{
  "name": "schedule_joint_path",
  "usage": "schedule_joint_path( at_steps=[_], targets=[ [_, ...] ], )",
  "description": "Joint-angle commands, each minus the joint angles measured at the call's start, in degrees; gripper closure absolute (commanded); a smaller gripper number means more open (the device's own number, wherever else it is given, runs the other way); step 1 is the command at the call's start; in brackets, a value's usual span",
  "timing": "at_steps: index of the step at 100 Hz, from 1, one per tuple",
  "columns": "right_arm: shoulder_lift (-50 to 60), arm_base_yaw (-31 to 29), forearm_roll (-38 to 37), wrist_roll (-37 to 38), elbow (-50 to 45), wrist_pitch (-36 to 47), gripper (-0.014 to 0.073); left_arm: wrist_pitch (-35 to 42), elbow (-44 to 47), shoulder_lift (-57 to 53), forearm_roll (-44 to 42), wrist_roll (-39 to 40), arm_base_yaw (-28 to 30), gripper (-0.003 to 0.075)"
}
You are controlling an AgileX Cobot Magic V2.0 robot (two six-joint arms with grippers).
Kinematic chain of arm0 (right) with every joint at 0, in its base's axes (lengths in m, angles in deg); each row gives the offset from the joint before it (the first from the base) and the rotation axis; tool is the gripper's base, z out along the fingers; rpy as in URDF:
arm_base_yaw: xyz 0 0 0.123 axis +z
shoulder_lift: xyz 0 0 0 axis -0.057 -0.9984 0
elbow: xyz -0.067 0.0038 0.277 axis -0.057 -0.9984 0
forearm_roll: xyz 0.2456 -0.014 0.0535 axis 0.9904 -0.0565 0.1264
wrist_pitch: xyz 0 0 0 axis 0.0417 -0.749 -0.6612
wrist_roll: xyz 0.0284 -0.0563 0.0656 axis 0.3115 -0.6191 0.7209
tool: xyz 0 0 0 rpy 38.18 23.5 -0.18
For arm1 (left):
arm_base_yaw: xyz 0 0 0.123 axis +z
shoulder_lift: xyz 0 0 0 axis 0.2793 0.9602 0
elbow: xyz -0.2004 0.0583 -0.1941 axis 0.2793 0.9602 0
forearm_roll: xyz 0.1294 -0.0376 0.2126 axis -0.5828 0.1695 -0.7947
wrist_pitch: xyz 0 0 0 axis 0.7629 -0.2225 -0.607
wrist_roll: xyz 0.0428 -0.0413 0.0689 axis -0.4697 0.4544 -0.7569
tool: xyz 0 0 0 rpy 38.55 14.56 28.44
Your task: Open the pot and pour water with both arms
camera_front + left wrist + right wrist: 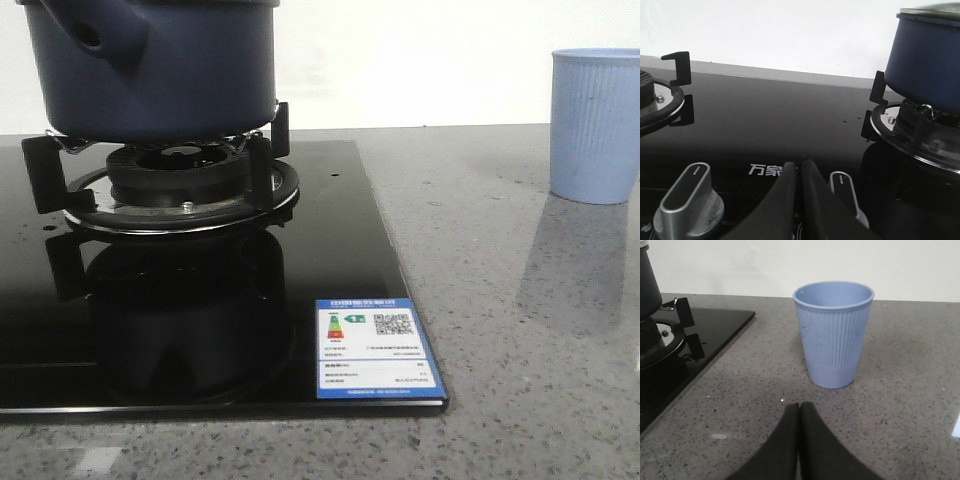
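The dark navy pot [150, 65] stands on the right burner's black supports, its stubby hollow handle [95, 30] facing the front camera. It also shows in the left wrist view [927, 60] with a glass lid rim [927, 15] on top. The pale blue ribbed cup [595, 125] stands on the grey counter at the right, upright and empty in the right wrist view [833, 332]. My left gripper [799, 167] is shut and empty, low over the stove knobs. My right gripper [799, 407] is shut and empty, a short way before the cup.
The black glass cooktop [330, 230] carries an energy label [372, 348] at its front right corner. Two silver knobs [687, 200] [846, 192] flank my left gripper. A second burner [655, 100] lies at the left. The speckled grey counter [905, 405] surrounds the cup.
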Motion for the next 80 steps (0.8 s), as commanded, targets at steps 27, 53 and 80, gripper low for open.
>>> schedule_joint_path(
  at_steps=[27,53,80],
  targets=[
    [11.38,-9.15,8.12,-6.52,-9.53,9.69,0.066,3.99,1.97,-1.54,0.61,0.67,-0.17,0.0739],
    [22.58,-12.58,7.25,-6.52,-11.37,1.35,0.066,3.99,1.97,-1.54,0.61,0.67,-0.17,0.0739],
    [22.11,-12.58,5.27,-6.52,-11.37,-1.44,0.066,4.13,1.97,-1.42,0.61,0.67,-0.17,0.0739]
  ],
)
